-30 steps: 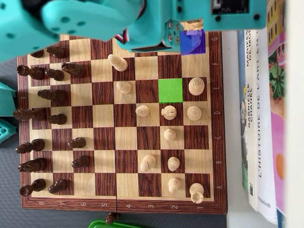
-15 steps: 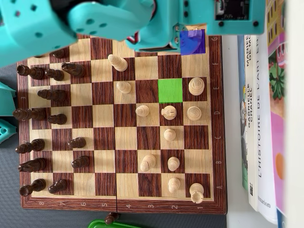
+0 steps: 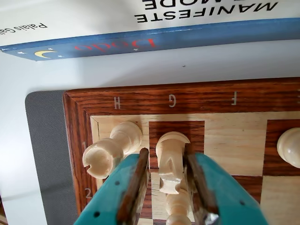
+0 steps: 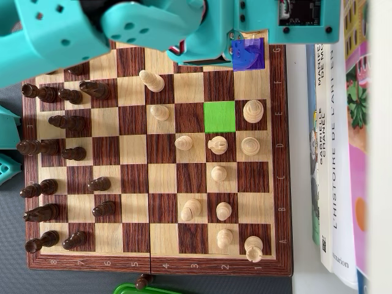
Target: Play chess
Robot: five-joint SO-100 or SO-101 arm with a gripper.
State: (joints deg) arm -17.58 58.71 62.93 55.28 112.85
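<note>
In the wrist view my teal gripper [image 3: 165, 152] with brown pads [image 3: 135, 185] straddles the white knight [image 3: 171, 161], which stands on the dark G1 square of the wooden chessboard [image 3: 140, 101]. The right pad is at the knight's side and a gap shows on the left, so the jaws are open. A white rook [image 3: 110, 150] stands on H1 to the left, and a white pawn [image 3: 178, 206] stands just in front of the knight. In the overhead view the arm [image 4: 153, 24] hides the gripper and knight. A blue patch [image 4: 248, 54] marks G1 and a green patch [image 4: 219, 116] marks E2.
Dark pieces [image 4: 55, 147] line the left of the overhead board; white pieces [image 4: 217, 144] are spread on the right. Another white piece [image 3: 289, 146] stands at the wrist view's right edge. Books [image 3: 154, 42] [image 4: 343, 153] lie beside the board's white side.
</note>
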